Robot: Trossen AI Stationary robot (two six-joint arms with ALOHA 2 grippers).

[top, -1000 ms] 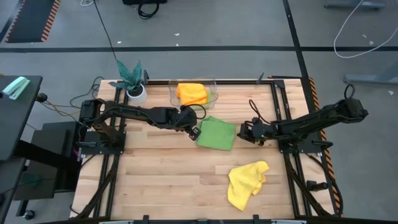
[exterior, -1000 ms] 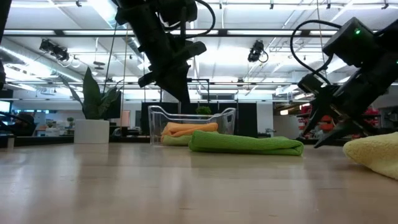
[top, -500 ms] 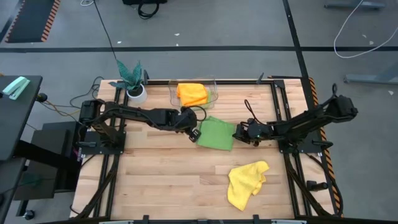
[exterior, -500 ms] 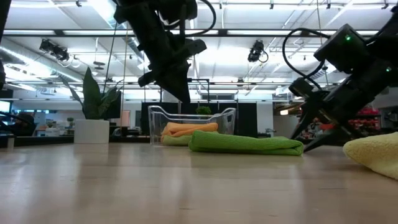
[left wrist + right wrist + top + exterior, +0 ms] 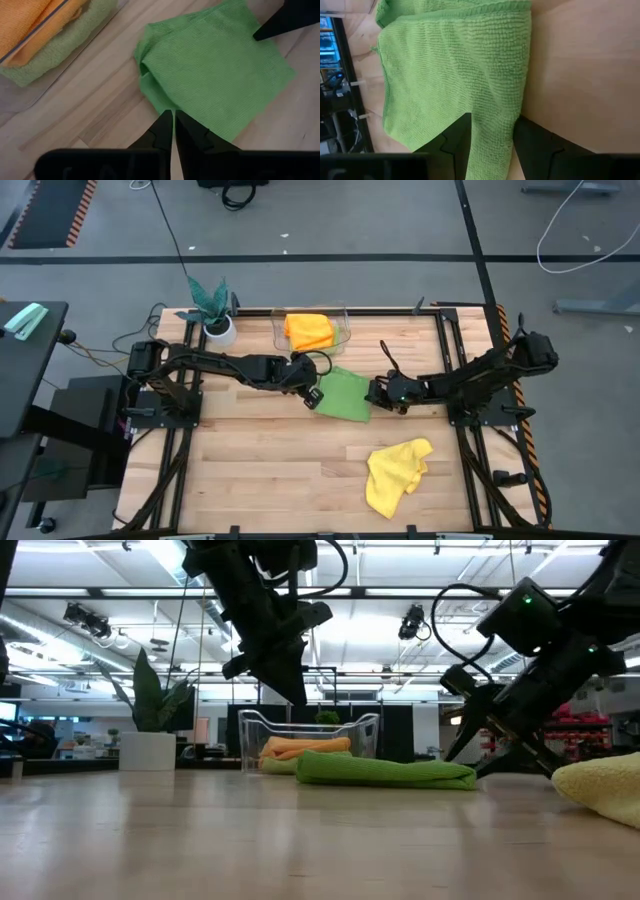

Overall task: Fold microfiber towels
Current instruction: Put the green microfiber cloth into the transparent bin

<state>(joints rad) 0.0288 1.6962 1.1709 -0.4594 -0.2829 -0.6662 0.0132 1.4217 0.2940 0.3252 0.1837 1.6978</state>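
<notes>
The right gripper (image 5: 374, 393) is seen low at the green towel (image 5: 343, 394), its fingers (image 5: 456, 135) only part open with the towel's near edge between them — whether cloth is actually pinched cannot be told. The left gripper (image 5: 313, 395) is held above the table at the towel's opposite edge; in the left wrist view its fingers (image 5: 162, 131) stand almost together with only a thin slit between, and nothing is gripped. The green towel is found folded flat near the table's middle, just in front of the bin (image 5: 343, 333), lying slightly askew to the table's edges; in the low view it reads as a low, long pad (image 5: 385, 772) stretched across the line of sight. An orange towel (image 5: 308, 329) is stacked in the bin over a lime towel (image 5: 50, 54). A yellow towel (image 5: 392, 473) is left crumpled and unfolded at the front right of the table (image 5: 260, 470), well apart from the rest.
</notes>
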